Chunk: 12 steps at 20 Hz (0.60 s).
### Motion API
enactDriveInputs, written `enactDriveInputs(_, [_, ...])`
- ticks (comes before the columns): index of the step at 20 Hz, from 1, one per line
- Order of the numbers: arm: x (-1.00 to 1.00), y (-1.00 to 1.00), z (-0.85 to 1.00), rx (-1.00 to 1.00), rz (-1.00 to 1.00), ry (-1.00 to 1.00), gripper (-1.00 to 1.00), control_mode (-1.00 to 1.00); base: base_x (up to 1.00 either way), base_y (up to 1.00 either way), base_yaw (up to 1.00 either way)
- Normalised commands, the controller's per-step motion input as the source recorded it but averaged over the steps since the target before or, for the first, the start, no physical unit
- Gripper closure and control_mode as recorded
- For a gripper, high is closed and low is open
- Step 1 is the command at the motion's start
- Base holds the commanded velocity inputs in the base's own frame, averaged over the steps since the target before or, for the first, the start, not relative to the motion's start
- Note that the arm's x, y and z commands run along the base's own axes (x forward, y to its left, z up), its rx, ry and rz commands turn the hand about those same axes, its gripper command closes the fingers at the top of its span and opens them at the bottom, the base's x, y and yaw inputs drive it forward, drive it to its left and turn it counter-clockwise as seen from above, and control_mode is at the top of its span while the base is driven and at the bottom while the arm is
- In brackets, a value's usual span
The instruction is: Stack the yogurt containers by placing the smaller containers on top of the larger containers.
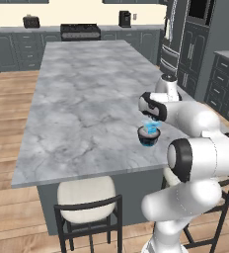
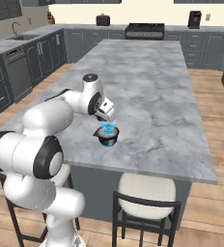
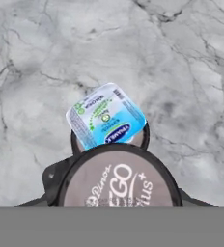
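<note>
Yogurt pack [image 3: 105, 120] sits skewed atop a cup [image 1: 149, 136] near the counter [image 1: 87, 99] edge, so you'd judge one stack made; gripper [image 1: 152, 118] hovers above (finger spread can't be told).

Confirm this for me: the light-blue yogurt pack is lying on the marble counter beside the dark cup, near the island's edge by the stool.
Not quite. The light-blue pack is not on the counter beside the dark cup; it sits on top of that cup, as the hand view shows. The rest holds: the stack stands near the island's edge by the stool.
</note>
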Motion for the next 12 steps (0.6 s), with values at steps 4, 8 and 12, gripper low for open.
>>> enactDriveInputs(4, [0.21, -0.09, -0.23, 0.0, 0.0, 0.0, 1.0, -1.0, 0.0, 0.0, 0.0])
enactDriveInputs(8, [0.2, -0.04, -0.17, 0.0, 0.0, 0.0, 1.0, -1.0, 0.0, 0.0, 0.0])
enactDriveInputs(12, [0.22, 0.0, -0.14, 0.0, 0.0, 0.0, 1.0, -1.0, 0.0, 0.0, 0.0])
